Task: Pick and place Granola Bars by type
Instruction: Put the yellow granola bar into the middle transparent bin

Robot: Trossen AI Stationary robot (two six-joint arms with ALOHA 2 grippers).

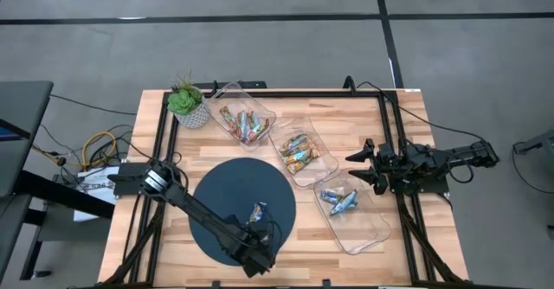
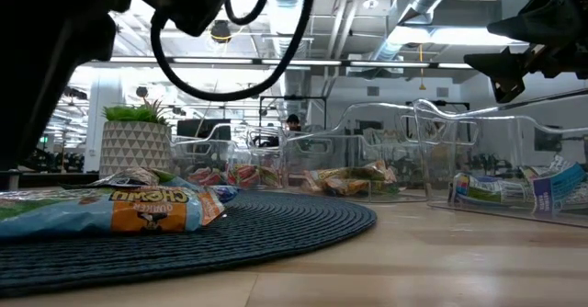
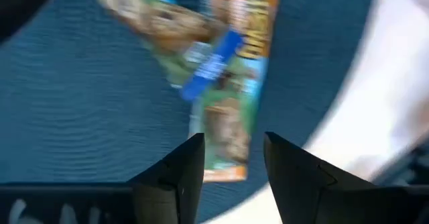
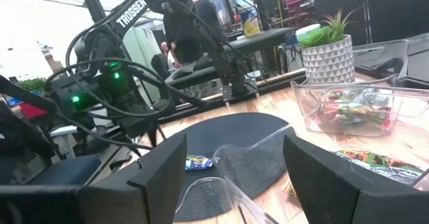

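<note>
On the round dark mat [image 1: 221, 194] lie the last loose bars [image 1: 258, 212], overlapping near its middle, while three clear trays [image 1: 368, 228] behind already hold sorted ones. Left gripper [image 3: 231, 174] hovers right above the pile, jaws apart, an orange-ended bar [image 3: 231, 90] between and beyond the tips. Right gripper [image 1: 362, 166] waits over the trays, jaws apart too. I'd guess these wrappers are light, crinkly and slick, so pinching across the flat middle, not the flimsy sealed end, looks safest
</note>
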